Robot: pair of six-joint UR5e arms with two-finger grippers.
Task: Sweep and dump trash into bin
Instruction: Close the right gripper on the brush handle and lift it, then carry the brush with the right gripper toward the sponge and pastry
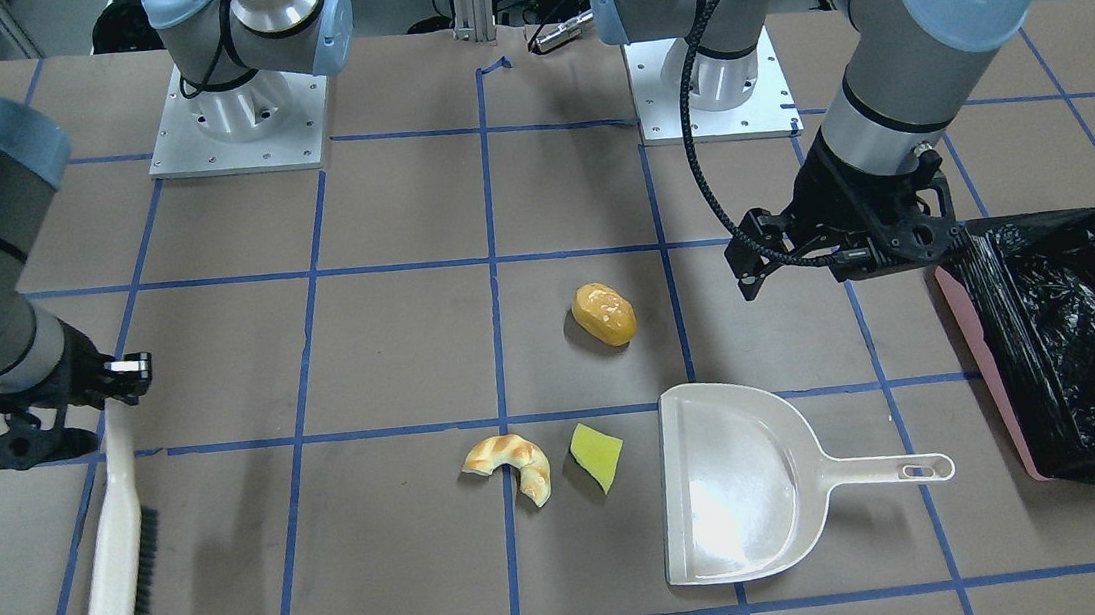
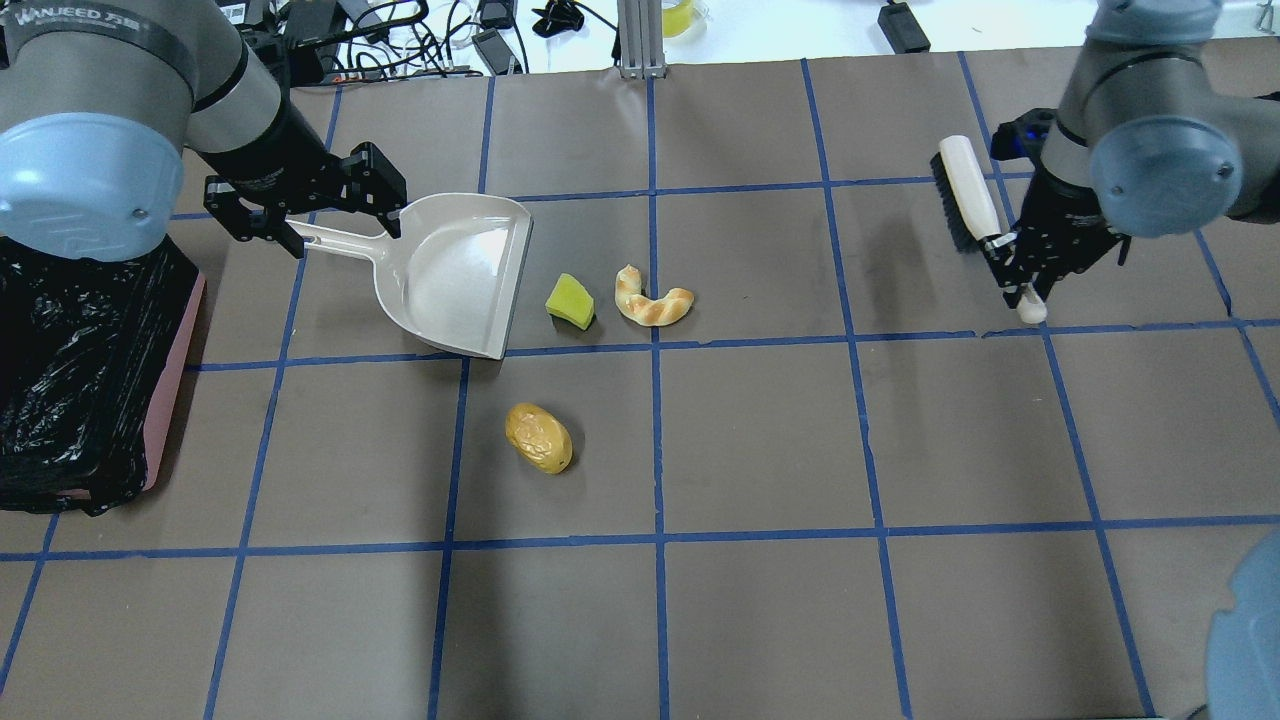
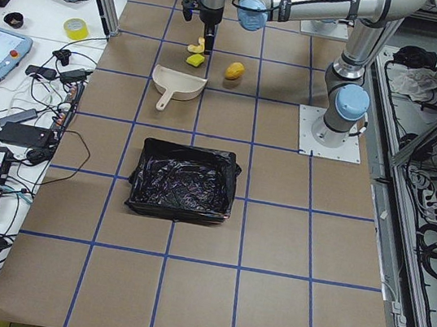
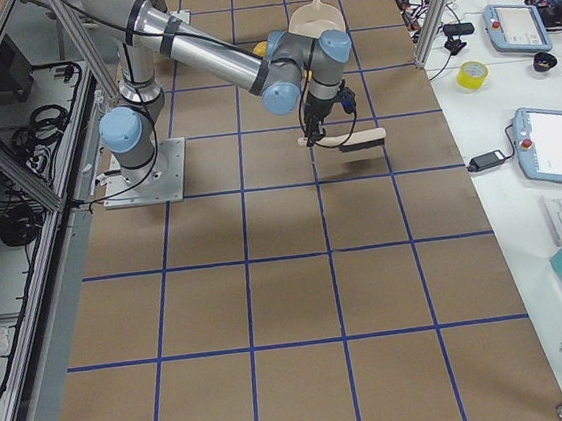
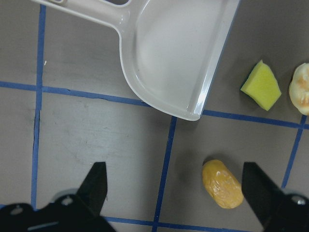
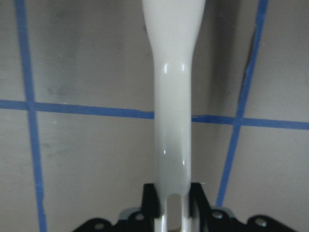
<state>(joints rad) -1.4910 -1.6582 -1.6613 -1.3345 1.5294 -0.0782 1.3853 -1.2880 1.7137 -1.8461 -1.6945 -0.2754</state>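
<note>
The trash lies mid-table: an orange-yellow lump point(image 1: 604, 314) point(image 2: 538, 438) point(image 5: 222, 184), a curved bread piece point(image 1: 512, 464) point(image 2: 653, 300) and a yellow-green wedge point(image 1: 597, 453) point(image 2: 570, 302) point(image 5: 261, 92). The wedge is just off the lip of the beige dustpan point(image 1: 735, 480) point(image 2: 450, 270) point(image 5: 174, 53). My left gripper point(image 1: 840, 264) point(image 2: 320, 215) point(image 5: 174, 169) hovers open above the table near the dustpan's handle, holding nothing. The black-lined pink bin point(image 1: 1084, 346) point(image 2: 80, 370) point(image 3: 183, 179) stands beside it. My right gripper point(image 1: 112, 375) point(image 2: 1020, 270) is shut on the white handle of a brush point(image 1: 112, 530) point(image 2: 965, 190) point(image 6: 173, 121).
Blue tape lines grid the brown table. Both arm bases point(image 1: 238, 116) sit at the robot's edge. Side tables with tablets, cables and a tape roll point(image 3: 76, 28) flank the table's far edge.
</note>
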